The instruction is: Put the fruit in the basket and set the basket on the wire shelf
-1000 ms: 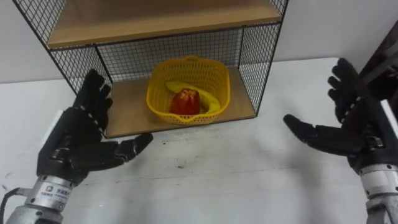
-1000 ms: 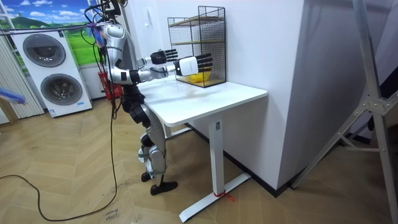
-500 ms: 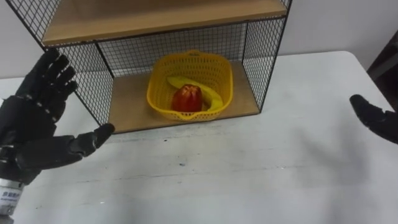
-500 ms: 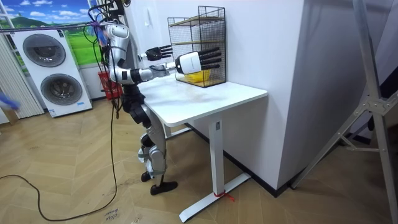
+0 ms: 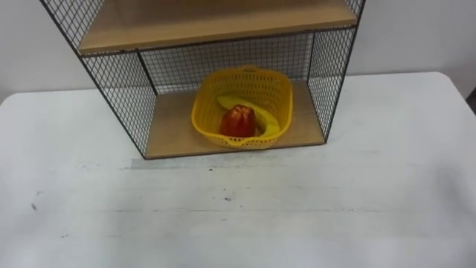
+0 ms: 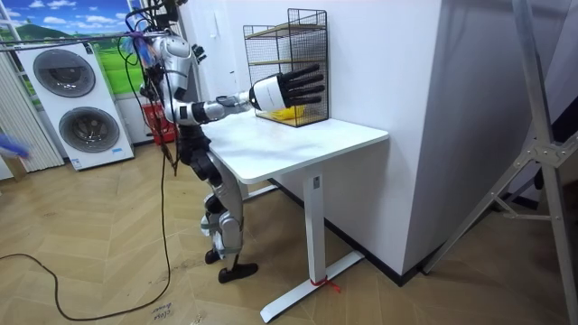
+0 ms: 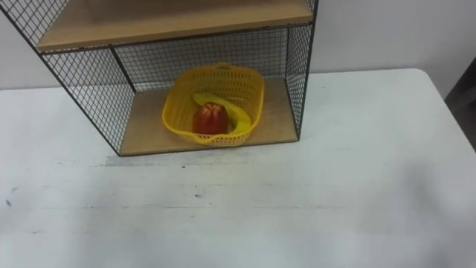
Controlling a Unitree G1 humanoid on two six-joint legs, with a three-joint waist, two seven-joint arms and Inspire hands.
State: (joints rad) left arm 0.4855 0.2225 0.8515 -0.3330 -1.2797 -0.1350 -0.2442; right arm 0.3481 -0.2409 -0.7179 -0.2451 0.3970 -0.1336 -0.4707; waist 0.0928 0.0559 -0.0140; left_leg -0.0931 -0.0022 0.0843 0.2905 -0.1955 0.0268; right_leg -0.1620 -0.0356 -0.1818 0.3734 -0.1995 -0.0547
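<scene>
right robot hand [image 6: 287, 87] is drawing back, fingers spread; basket [image 5: 210, 117] is sitting in the wire shelf [image 5: 171, 128] at twelve o'clock, task seemingly done.

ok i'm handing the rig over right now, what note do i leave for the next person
Right hand: open, fingers straight, raised over the table in front of the wire shelf, holding nothing.
Things: the yellow basket sits on the wire shelf's lower board, with the red fruit and the banana inside it.
Done: fruit is in the basket, basket is on the shelf.
Left: nothing of the task, by the look of it; probably just lower the arm clear of the shelf.
</scene>
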